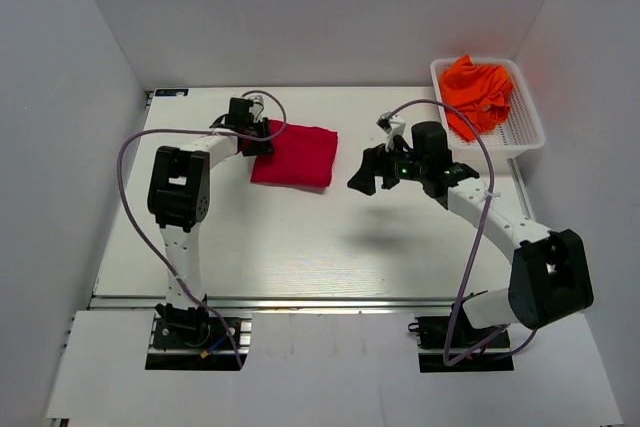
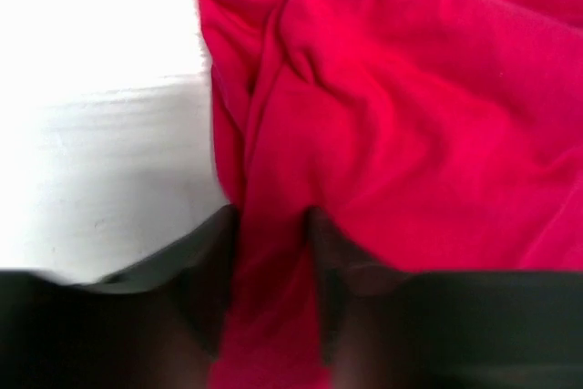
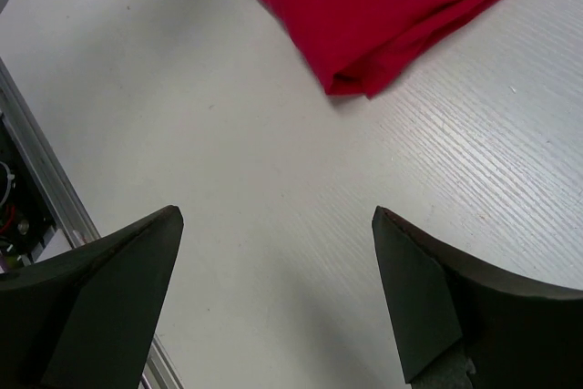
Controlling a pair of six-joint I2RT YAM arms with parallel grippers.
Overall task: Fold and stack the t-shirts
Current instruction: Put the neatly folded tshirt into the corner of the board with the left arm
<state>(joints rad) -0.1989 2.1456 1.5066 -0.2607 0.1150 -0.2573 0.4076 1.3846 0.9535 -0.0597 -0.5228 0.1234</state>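
The crimson red t-shirt (image 1: 298,156) lies folded into a rectangle at the back middle of the table. My left gripper (image 1: 262,143) sits at the shirt's left edge, closing on a fold of the red cloth (image 2: 273,252). The red t-shirt fills the right part of the left wrist view (image 2: 410,116). My right gripper (image 1: 368,177) hovers open and empty to the right of the shirt, apart from it. The shirt's folded corner shows in the right wrist view (image 3: 383,15). Crumpled orange t-shirts (image 1: 477,92) lie in the basket.
A white plastic mesh basket (image 1: 528,127) stands at the back right corner. White walls enclose the table on three sides. A metal rail (image 1: 300,300) runs along the table's near edge.
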